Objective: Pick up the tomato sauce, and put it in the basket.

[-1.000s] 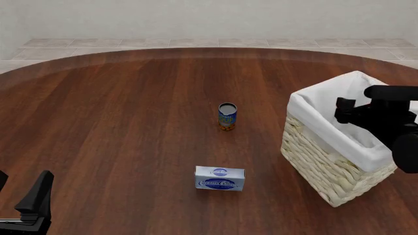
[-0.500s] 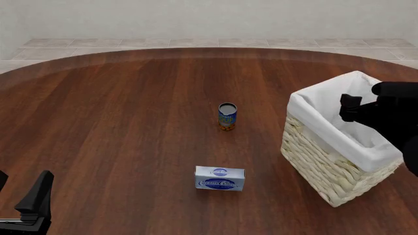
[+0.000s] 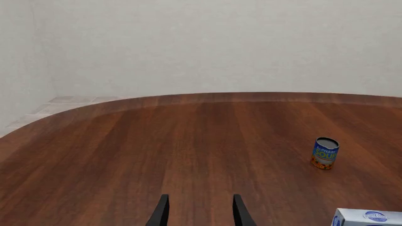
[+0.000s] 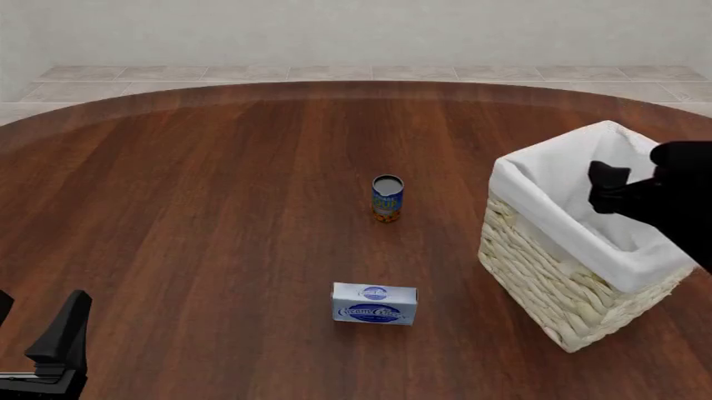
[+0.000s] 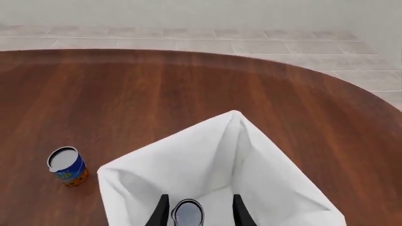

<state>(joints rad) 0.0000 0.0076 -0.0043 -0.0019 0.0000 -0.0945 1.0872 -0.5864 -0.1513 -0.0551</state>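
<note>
A: Fingers (image 5: 162, 209) of the right end effector (image 5: 199, 212) stand apart over the basket (image 4: 523, 250), with a grey metal can top between them in the right wrist view. That looks like the tomato sauce (image 5: 188, 213), upright, down among the white cloth lining.

B: Gripped or loose?

A: I cannot tell. The fingers sit just beside the can on either side, but contact is not clear, and only the very top of the can shows, no label. In the front view the dark arm covers that part of the basket.

B: And the basket itself?

A: At about 3 o'clock on the counter (image 4: 200, 208), near the right edge, pale wicker with the white cloth folded over the rim.

B: The other arm?

A: The left end effector (image 3: 199, 212) is at about 8 o'clock, low over bare wood, fingers spread and holding nothing.

B: Anything else out there?

A: A blue-and-orange can (image 4: 388, 198) stands upright near the centre, well apart from the basket. A blue-white box (image 4: 374, 303) lies towards 6 o'clock from it, nearer the arms.
</note>
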